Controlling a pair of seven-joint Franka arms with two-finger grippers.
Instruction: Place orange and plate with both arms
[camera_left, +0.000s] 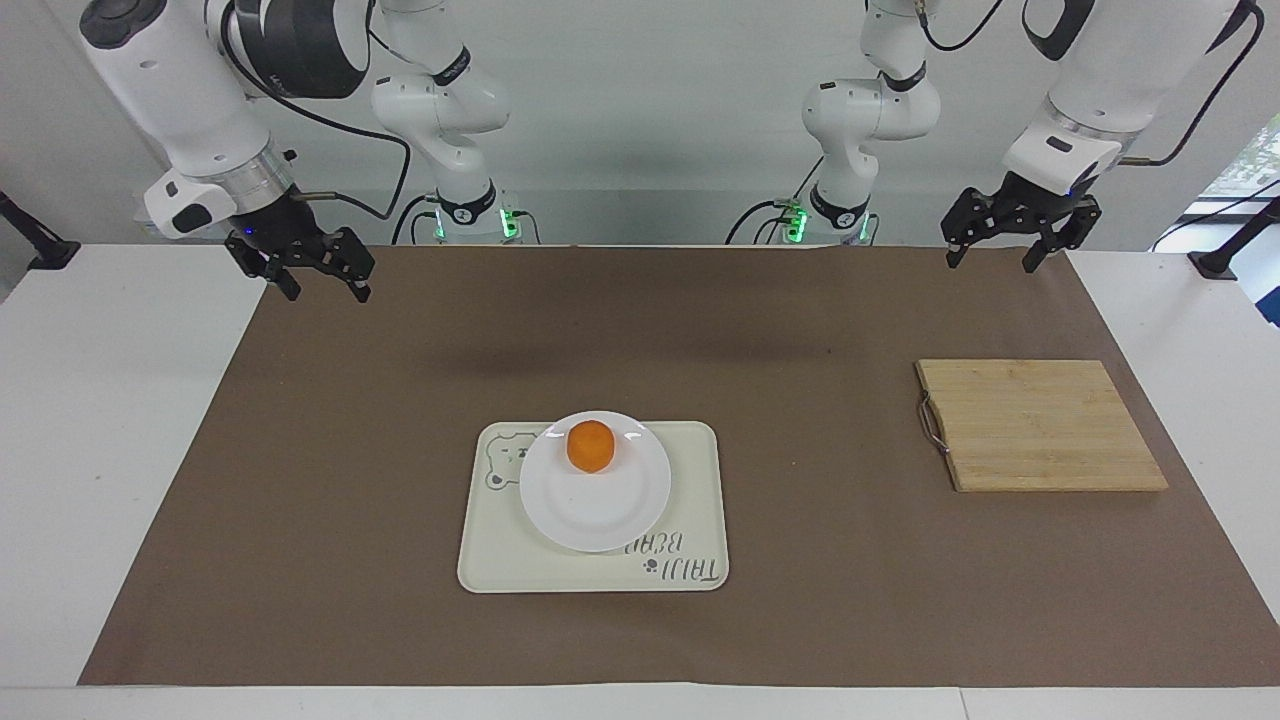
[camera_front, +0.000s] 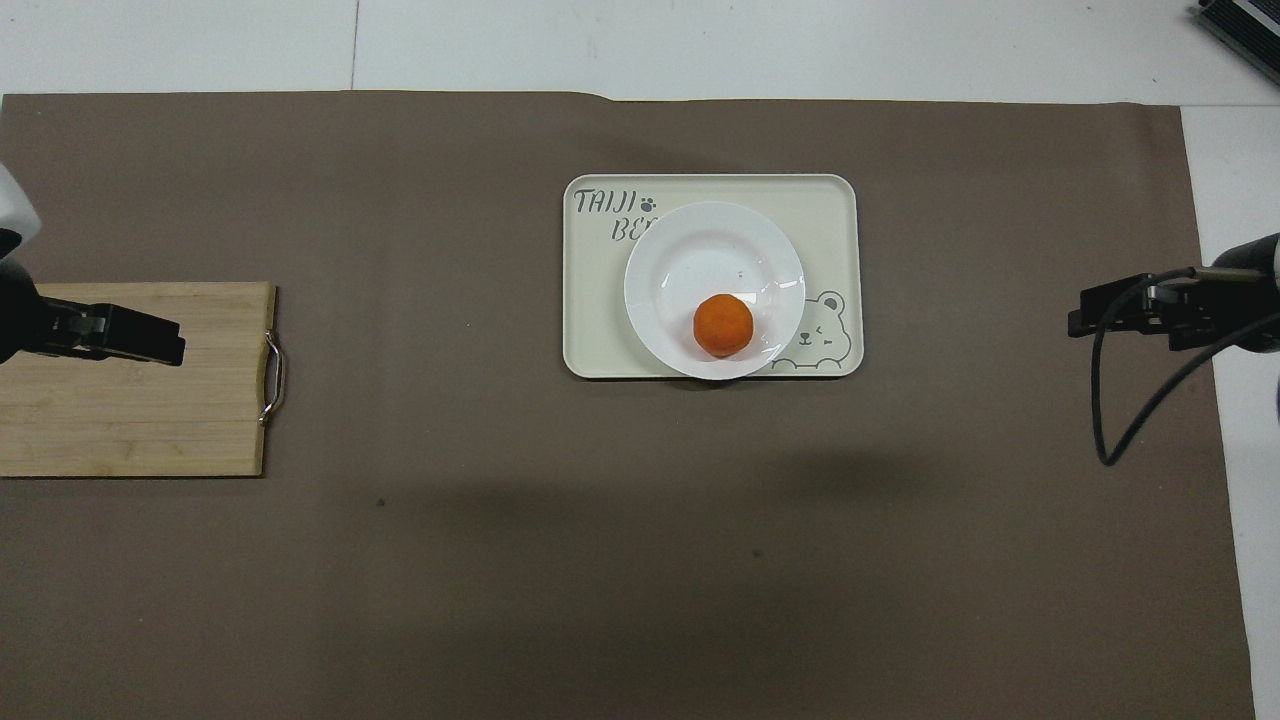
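On the bear tray (camera_left: 690, 470), your orange (camera_left: 590, 445) sits on the plate (camera_left: 600, 505). Both placements look done; right gripper (camera_left: 312, 274) and left gripper (camera_left: 1008, 243) hang spread and empty, so just park them

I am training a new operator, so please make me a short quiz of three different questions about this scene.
1. True or false: the orange lies on the plate.
2. Multiple choice: what does the plate rest on? A) the cutting board B) the cream bear tray C) the bare brown mat
3. Short answer: what does each hand hold?

Key
1. True; it sits on the part of the plate nearer to the robots.
2. B.
3. Nothing. The left hand is open, up at the mat's edge toward the left arm's end of the table; the right hand is open, up over the mat's edge at the right arm's end.
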